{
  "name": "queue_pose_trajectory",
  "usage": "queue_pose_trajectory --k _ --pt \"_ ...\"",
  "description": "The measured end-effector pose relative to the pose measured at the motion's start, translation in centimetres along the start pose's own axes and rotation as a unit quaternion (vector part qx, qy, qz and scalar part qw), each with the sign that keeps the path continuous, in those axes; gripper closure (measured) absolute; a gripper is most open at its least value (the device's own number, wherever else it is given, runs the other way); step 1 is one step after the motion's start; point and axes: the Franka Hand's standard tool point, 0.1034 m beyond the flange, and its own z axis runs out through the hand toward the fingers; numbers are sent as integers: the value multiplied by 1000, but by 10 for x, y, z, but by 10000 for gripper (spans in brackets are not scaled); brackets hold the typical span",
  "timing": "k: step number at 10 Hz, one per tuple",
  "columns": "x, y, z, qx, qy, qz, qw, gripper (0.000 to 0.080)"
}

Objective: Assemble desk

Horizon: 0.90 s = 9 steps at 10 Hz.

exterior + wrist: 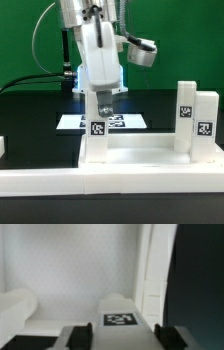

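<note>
We see the gripper (pixel 101 104) down over one leg (pixel 98 135) that stands upright at the desk panel's (pixel 140 165) near corner, at about 8 o'clock of the exterior view's centre. In the wrist view the two fingers (pixel 78 333) flank the tagged leg (pixel 119 317) closely, jaws partly closed; they look shut on it, though contact is hard to confirm.

Step in hand, we judge: seating or screwing this leg into its corner socket. The next move likely calls for a twist with the leg kept vertical, then release.

Two more legs (pixel 195 118) already stand upright at the panel's far end, around 3 o'clock, just beside each other. The marker board (pixel 105 121) lies flat behind the gripper near the view's centre. The long white rail (pixel 60 182) runs along the front.

Containers: only the rimmed panel, with the legs standing at its corners; we cannot tell if anything else lies inside.
</note>
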Motion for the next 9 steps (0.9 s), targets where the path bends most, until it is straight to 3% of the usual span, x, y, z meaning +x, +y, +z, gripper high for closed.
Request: queue_pose_trajectory --k 2,3,4,5,6,8,9 --pt "-1 -1 1 9 3 67 998 506" --pt "-1 -1 1 9 3 78 997 383" --pt "0 -1 1 8 3 67 998 383" --pt "1 -2 1 11 6 0 1000 248" --pt "5 -5 -1 21 13 -109 994 180" --pt "5 1 -2 17 14 -236 971 155" --pt "6 0 -1 16 15 -244 970 155"
